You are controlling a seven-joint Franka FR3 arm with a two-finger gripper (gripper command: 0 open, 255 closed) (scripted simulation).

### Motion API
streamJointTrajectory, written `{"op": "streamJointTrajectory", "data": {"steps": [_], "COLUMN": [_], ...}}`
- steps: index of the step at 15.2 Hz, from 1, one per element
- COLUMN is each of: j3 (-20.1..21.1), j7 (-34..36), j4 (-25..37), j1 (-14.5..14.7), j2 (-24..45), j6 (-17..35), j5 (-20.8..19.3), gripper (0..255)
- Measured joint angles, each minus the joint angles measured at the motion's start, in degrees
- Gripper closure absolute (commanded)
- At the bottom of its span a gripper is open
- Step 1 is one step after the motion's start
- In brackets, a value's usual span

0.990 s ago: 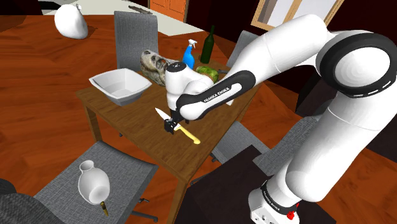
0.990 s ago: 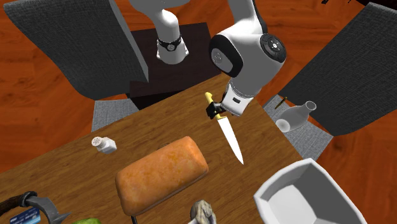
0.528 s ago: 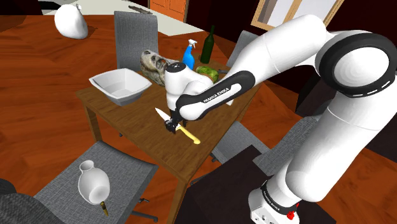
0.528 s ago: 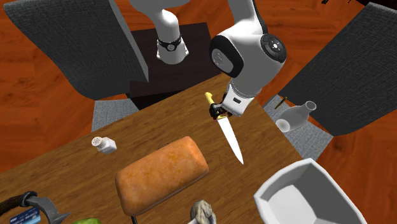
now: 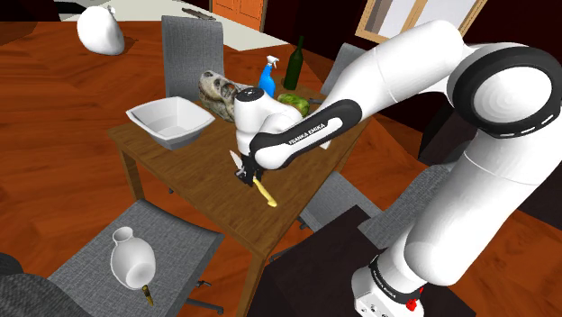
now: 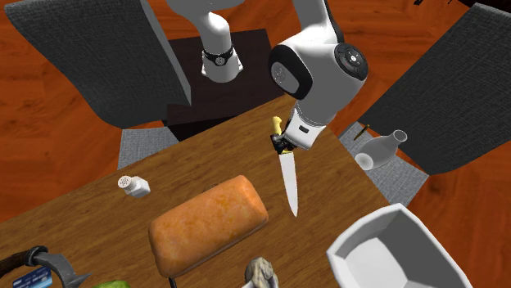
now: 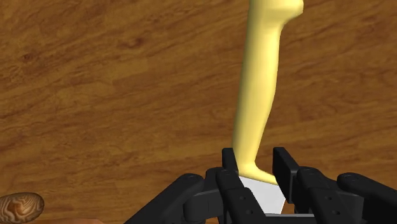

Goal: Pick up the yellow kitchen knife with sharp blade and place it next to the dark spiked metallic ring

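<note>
The knife [image 5: 264, 191] has a yellow handle and a pale blade [image 6: 287, 182]. It lies low over the wooden table [image 5: 180, 171], near the edge on the stand's side. My gripper [image 5: 245, 173] points down at it and is shut on the knife where handle meets blade. In the wrist view the handle [image 7: 257, 95] runs away from the gripper [image 7: 254, 168], and both fingers [image 7: 230, 167] press its base. I cannot tell whether the knife touches the table. A dark ring-like thing [image 6: 45, 262] shows at the second exterior view's lower left edge.
A bread loaf [image 6: 209, 222], a white shaker [image 6: 133, 185] and a white bowl [image 5: 171, 122] stand on the table. Behind my arm are a blue spray bottle [image 5: 267, 76] and a green bottle [image 5: 296, 65]. Grey chairs ring the table; one holds a white vase [image 5: 131, 258].
The fingers have closed onto the knife from wide apart. The knife has swung in the grip, its blade tip moving toward the loaf. The arm has barely moved.
</note>
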Motion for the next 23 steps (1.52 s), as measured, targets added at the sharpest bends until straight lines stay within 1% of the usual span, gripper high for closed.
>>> {"op": "streamJointTrajectory", "data": {"steps": [7, 15, 23], "j3": [0.43, 0.73, 0.76], "j7": [-2.23, -4.70, -6.99], "j4": [0.76, 2.47, 5.70], "j1": [0.01, 0.01, -0.03], "j2": [-2.50, -6.70, -9.81], "j6": [-3.18, -8.54, -14.45], "j5": [2.25, 5.00, 6.96], "gripper": [255, 255, 255]}}
